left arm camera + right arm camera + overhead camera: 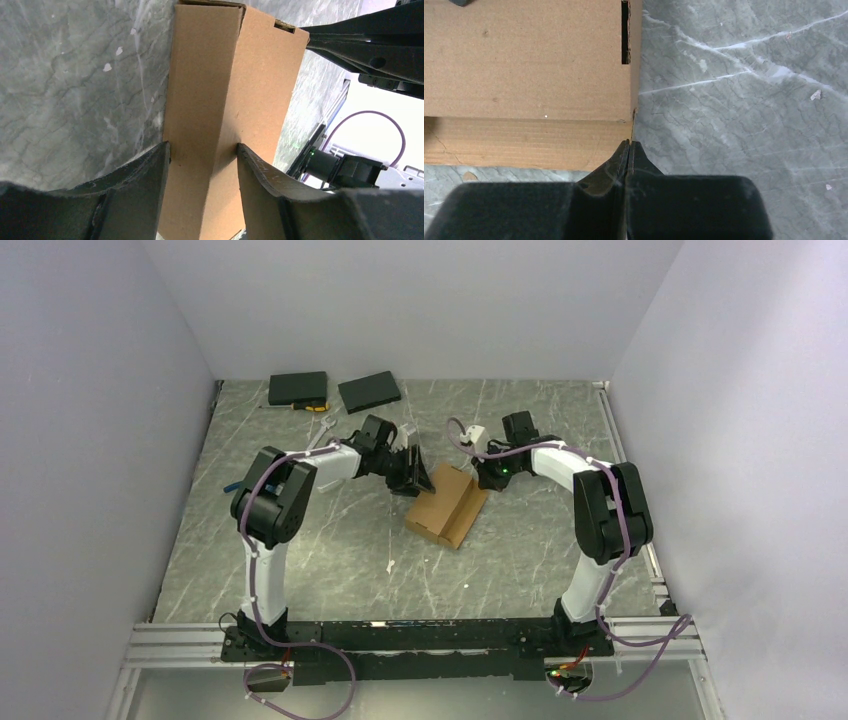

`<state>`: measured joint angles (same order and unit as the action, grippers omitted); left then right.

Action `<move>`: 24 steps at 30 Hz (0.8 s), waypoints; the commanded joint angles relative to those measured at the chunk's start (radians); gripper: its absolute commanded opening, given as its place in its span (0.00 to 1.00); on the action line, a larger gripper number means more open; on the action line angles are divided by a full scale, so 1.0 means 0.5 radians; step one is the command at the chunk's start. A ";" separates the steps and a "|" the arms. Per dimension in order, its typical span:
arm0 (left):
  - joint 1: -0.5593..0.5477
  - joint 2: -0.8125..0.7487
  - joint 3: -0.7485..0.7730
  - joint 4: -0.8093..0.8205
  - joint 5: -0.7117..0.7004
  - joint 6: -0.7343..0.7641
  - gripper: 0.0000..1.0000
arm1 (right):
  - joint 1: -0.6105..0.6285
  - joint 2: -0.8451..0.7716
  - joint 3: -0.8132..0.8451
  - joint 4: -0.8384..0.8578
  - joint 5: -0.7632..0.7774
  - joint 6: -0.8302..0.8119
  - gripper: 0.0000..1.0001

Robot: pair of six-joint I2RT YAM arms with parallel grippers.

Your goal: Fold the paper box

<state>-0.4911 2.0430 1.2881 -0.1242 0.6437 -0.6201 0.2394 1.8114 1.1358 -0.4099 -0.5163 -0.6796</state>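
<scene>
The paper box (447,505) is a partly folded brown cardboard carton lying mid-table. My left gripper (412,475) is at its far left end. In the left wrist view the left gripper (203,146) is partly closed, its fingers (150,170) on either side of one long panel of the box (220,75); they seem to grip it. My right gripper (487,477) is at the box's far right end. In the right wrist view the right gripper (629,143) is shut, its tips against the corner edge of the box (524,65), with nothing visible between them.
Two black flat slabs (298,389) (369,391) lie at the back left, with a small yellow item (318,407) beside them. A metal rail (625,460) runs along the right edge. White walls enclose the marbled grey table (300,560).
</scene>
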 commanded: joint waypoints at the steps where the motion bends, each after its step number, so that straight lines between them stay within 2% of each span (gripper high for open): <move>1: -0.022 0.131 0.122 -0.246 0.016 0.216 0.56 | 0.074 -0.030 0.127 -0.018 -0.043 -0.050 0.00; 17: -0.049 0.321 0.371 -0.506 0.130 0.450 0.55 | 0.109 0.221 0.491 -0.337 -0.154 -0.139 0.02; 24: -0.049 0.324 0.379 -0.498 0.111 0.418 0.55 | 0.107 0.260 0.498 -0.232 -0.142 0.087 0.02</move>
<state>-0.4862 2.1571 1.4872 -0.3405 0.7483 -0.4507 0.2646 1.9194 1.3495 -0.6010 -0.5030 -0.7048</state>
